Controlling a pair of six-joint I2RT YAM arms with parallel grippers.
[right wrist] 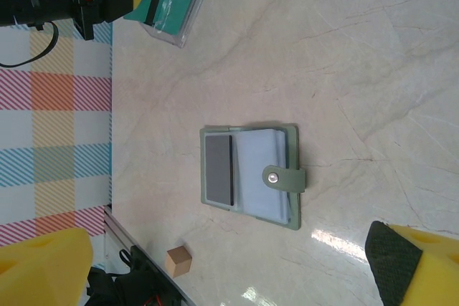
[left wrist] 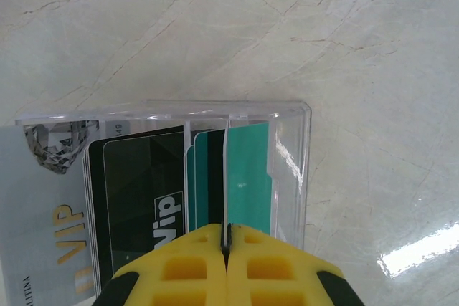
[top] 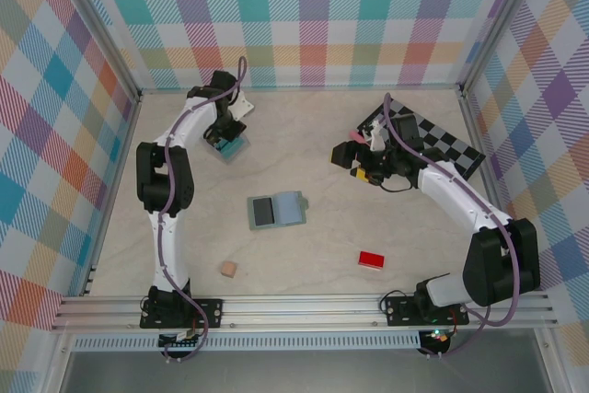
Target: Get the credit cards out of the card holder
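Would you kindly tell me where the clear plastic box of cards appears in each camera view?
Top view: the clear box sits upper left, under the left hand.
Left wrist view: across the centre, just above that hand.
Right wrist view: in the top left corner.
Shared landmark: the yellow left hand, shut on a teal card.

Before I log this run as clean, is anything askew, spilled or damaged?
Nothing stands out. The card holder lies open, dark grey card inside; the left claw pinches a teal card at a clear tray.
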